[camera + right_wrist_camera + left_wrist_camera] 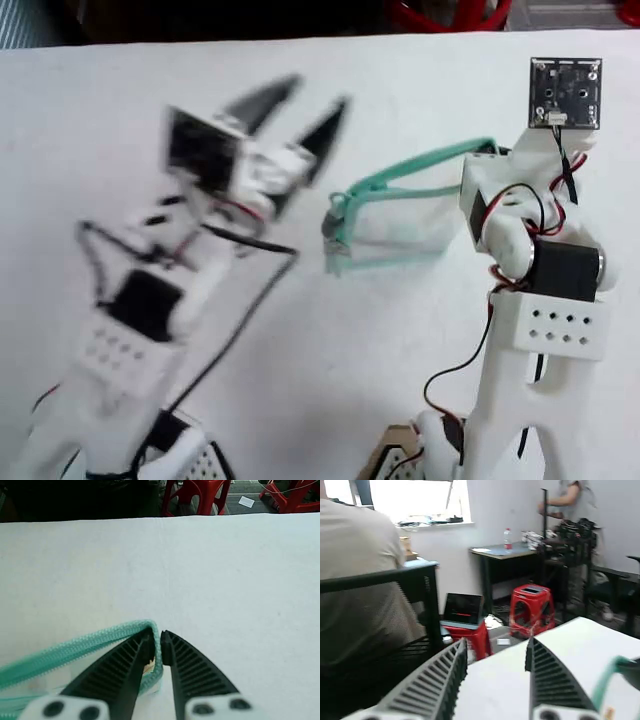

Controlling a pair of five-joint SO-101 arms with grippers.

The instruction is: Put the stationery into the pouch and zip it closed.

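A clear pouch [400,215] with a teal zipper rim [420,165] lies mid-table, its mouth gaping. My right gripper [157,635] is shut on the teal zipper edge [75,652] at the pouch's right end; in the high view the right arm [530,250] covers that grip. My left gripper [315,95] hangs open above the table to the left of the pouch, nothing between its fingers. From the left wrist, the open left gripper [496,645] points past the table's far edge, with a teal pouch corner [612,667] off to one side. What the pouch holds I cannot make out.
The white table [420,80] is bare around the pouch. Black cables [240,320] trail from the left arm across the near table. A small camera board [565,92] sits atop the right arm. Red stools [195,495] stand beyond the far edge.
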